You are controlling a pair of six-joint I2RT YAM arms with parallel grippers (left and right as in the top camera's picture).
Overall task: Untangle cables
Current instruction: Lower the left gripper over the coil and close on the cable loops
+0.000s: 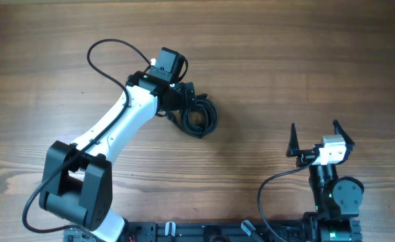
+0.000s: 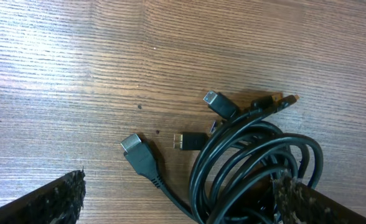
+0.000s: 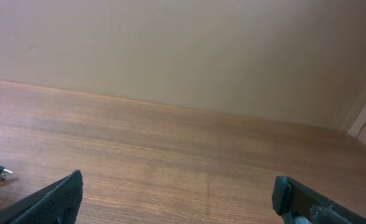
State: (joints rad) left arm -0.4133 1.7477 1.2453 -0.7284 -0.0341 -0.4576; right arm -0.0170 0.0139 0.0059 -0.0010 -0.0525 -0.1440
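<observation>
Black cables (image 2: 253, 148) coiled in tangled loops, plug ends (image 2: 139, 154) fanned outward

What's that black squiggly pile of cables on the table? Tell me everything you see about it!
The cables are thin, black, rubbery-looking cords wound in a loose round coil, lying flat on the wooden table. Several plug ends stick out on one side; the biggest plug is dark with a metal tip. The open left hand is over the pile's left side; whether its finger touches is unclear.
</observation>
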